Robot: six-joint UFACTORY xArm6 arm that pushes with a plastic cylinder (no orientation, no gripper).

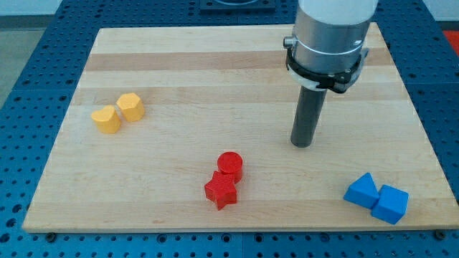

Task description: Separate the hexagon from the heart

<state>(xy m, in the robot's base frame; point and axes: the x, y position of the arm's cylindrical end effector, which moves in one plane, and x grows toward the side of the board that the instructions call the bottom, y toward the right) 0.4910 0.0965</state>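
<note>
A yellow hexagon block (131, 106) sits at the view's left, touching a yellow heart block (107, 120) just to its lower left. My tip (302, 144) is right of the board's middle, far to the right of both yellow blocks and touching no block.
A red cylinder (230, 165) and a red star (221, 190) sit together at the bottom centre. Two blue blocks (361, 190) (391, 203) lie at the bottom right near the wooden board's (215, 64) edge. A blue perforated table surrounds the board.
</note>
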